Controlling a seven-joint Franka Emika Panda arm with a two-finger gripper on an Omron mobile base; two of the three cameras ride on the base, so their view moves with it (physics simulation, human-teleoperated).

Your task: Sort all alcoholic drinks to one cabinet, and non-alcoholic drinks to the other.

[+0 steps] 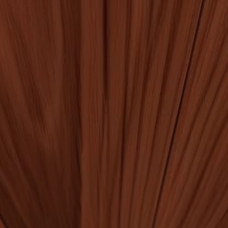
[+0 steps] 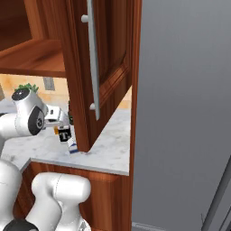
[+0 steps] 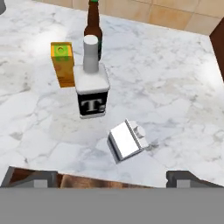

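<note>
In the hand view my gripper (image 3: 111, 180) is open and holds nothing, its two dark fingertips (image 3: 33, 179) spread wide above the marble counter's (image 3: 175, 74) front edge. Just beyond them stands a white milk carton (image 3: 127, 141), upright, with its gable and cap facing up. Farther off stands the clear square bottle with the black "T" label (image 3: 92, 94). The brown beer bottle (image 3: 93, 26) is right behind it and the yellow-orange juice carton (image 3: 63, 63) to its left. In the right base view the "T" bottle (image 2: 64, 134) and milk carton (image 2: 72, 145) peek out beside the open cabinet door.
A red-brown cabinet door with a long silver bar handle (image 2: 93, 63) hangs open over the counter (image 2: 113, 149). Behind it an open wall cabinet shows its lighter shelf board (image 2: 31, 56). A grey wall (image 2: 185, 113) stands right. Close wood grain (image 1: 114, 114) fills the left base view.
</note>
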